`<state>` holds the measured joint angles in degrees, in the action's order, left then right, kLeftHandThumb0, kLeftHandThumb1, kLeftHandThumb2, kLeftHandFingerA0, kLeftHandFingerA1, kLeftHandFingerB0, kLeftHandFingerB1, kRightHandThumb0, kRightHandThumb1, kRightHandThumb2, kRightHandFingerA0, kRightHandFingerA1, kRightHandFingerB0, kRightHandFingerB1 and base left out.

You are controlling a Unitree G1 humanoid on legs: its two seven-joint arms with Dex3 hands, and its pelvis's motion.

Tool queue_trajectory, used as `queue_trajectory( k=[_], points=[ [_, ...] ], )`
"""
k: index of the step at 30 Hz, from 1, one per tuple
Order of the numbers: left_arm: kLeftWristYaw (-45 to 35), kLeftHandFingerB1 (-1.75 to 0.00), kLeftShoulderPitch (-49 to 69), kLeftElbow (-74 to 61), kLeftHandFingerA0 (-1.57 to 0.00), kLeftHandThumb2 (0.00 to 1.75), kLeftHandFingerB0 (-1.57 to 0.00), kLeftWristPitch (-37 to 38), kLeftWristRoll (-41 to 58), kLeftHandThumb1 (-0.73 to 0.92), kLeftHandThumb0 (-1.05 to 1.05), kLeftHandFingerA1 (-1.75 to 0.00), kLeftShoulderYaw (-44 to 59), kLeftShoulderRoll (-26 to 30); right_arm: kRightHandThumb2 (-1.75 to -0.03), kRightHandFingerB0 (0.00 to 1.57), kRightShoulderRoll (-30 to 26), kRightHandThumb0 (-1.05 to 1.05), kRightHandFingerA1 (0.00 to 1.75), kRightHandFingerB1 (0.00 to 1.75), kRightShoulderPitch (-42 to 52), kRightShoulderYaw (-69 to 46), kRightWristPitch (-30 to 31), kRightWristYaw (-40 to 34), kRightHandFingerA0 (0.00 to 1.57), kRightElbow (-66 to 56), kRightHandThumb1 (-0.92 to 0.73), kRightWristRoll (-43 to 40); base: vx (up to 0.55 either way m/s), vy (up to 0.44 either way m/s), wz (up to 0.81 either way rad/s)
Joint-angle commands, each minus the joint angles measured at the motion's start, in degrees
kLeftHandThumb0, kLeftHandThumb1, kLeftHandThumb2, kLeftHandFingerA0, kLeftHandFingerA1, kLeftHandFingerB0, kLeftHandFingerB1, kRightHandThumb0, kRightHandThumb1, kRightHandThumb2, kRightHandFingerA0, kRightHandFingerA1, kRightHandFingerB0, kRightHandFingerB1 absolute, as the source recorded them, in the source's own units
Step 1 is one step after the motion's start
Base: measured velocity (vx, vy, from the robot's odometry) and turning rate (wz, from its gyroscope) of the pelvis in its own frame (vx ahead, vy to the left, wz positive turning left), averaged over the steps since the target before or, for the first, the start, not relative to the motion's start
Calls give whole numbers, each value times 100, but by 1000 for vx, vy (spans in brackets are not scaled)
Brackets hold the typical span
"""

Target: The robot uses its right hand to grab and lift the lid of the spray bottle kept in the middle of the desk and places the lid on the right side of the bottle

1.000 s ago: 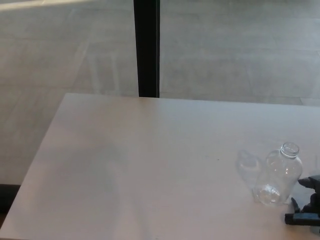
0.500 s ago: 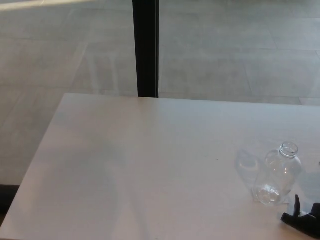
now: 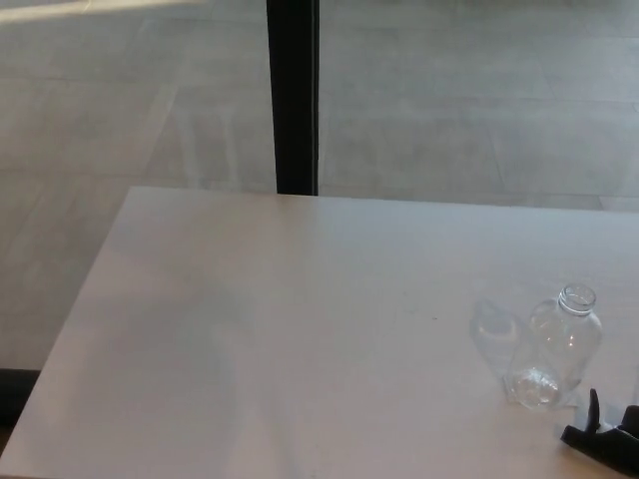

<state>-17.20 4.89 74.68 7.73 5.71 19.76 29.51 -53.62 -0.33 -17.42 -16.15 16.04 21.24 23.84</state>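
Note:
A clear plastic bottle [image 3: 555, 351] stands upright on the right part of the pale desk [image 3: 300, 339]. Its round mouth is open, with no lid on it. A black spray lid [image 3: 602, 441] lies on the desk just right of and in front of the bottle, apart from it. The picture's bottom right corner cuts the lid off, and a thin black prong sticks up from it. Neither of my hands shows in the head view.
A black vertical post [image 3: 293, 95] stands behind the desk's far edge, with grey floor around it. The desk's left edge runs diagonally down to the picture's bottom left corner. A faint glare patch lies on the desk left of the bottle.
One second ago a black part of my right hand showed above the lid at the right edge; it has left the picture. The lid sits lower and tilted. The bottle has not moved.

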Motion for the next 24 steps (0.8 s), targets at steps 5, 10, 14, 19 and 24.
queue_trajectory(
  k=[5, 10, 14, 19, 24],
  points=[
    [52, -40, -3, -36, -58, 66, -42, 53, -18, 90, -83, -50, -26, 90, -80, 30, 1781, -52, 63, 46, -234, -3786, 1103, -1849, 41, 2929, -45, -3431, 0, 0, 0],
    [7, -39, 20, -44, -57, 66, -40, 40, 50, 90, -83, -51, 39, 117, -60, 31, 2097, -38, 90, 33, -412, -4527, 1155, -2032, 30, 3632, -68, -4023, 0, 0, 0],
    [19, -40, 41, -48, -58, 66, -41, 50, 71, 89, -82, -51, 65, 143, -59, 28, 2265, -36, 119, 35, -446, -5016, 1297, -1890, 39, 4044, -65, -4429, 0, 0, 0],
    [69, -39, -55, -12, -58, 67, -39, -12, 55, 89, -82, -48, 58, 147, -64, 29, 2483, -50, 65, 32, -344, -4762, 1072, -1773, 38, 4414, -81, -3990, 0, 0, 0],
    [-26, -40, -84, -48, -56, 66, -40, 4, 89, 88, -85, -50, 81, 188, -64, 22, 2565, -58, 55, 31, -353, -4666, 1181, -1376, 31, 4524, -81, -3821, 0, 0, 0]
  ],
)
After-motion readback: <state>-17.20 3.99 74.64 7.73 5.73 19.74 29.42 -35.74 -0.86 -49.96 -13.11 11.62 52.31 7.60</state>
